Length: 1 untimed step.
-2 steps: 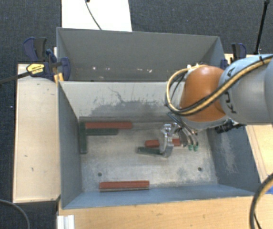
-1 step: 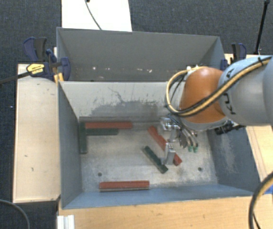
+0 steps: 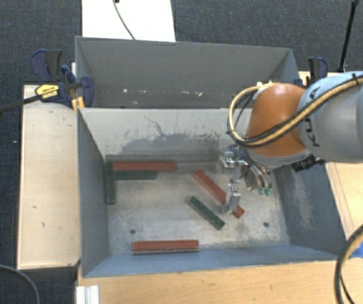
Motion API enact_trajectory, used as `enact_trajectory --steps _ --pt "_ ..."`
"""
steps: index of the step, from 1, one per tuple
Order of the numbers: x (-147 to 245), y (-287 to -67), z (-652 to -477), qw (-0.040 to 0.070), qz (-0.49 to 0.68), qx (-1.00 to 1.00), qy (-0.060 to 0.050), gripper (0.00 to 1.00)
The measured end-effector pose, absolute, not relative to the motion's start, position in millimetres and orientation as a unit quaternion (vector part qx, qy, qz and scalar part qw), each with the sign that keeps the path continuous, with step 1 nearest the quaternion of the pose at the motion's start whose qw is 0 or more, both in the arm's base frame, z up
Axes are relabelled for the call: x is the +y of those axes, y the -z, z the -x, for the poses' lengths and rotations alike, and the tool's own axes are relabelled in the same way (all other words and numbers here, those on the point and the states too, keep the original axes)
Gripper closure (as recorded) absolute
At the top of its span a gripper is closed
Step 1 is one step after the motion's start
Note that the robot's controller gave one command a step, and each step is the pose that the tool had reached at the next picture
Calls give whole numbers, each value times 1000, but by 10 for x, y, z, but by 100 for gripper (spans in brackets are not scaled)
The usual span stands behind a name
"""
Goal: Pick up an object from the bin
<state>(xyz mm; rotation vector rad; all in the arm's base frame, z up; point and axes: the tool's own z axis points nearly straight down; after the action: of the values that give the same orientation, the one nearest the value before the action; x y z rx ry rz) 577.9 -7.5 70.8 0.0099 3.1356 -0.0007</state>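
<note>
My gripper (image 3: 234,202) hangs low in the right half of the bin, under the orange wrist cover. Its tip is right at the lower end of a slanted red bar (image 3: 206,185). A small red piece (image 3: 239,213) lies just right of the tip. A dark green bar (image 3: 206,213) lies slanted just left of and below the gripper. I cannot make out whether anything is gripped.
A red bar (image 3: 144,166) lies at the back left over a dark green bar (image 3: 135,175). Another dark green bar (image 3: 109,183) runs along the left wall. A third red bar (image 3: 165,246) lies by the front wall.
</note>
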Motion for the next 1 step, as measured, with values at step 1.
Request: enact_trajectory --steps 1 --pt "-63 -707 -5772 2 -4 1000 0 100"
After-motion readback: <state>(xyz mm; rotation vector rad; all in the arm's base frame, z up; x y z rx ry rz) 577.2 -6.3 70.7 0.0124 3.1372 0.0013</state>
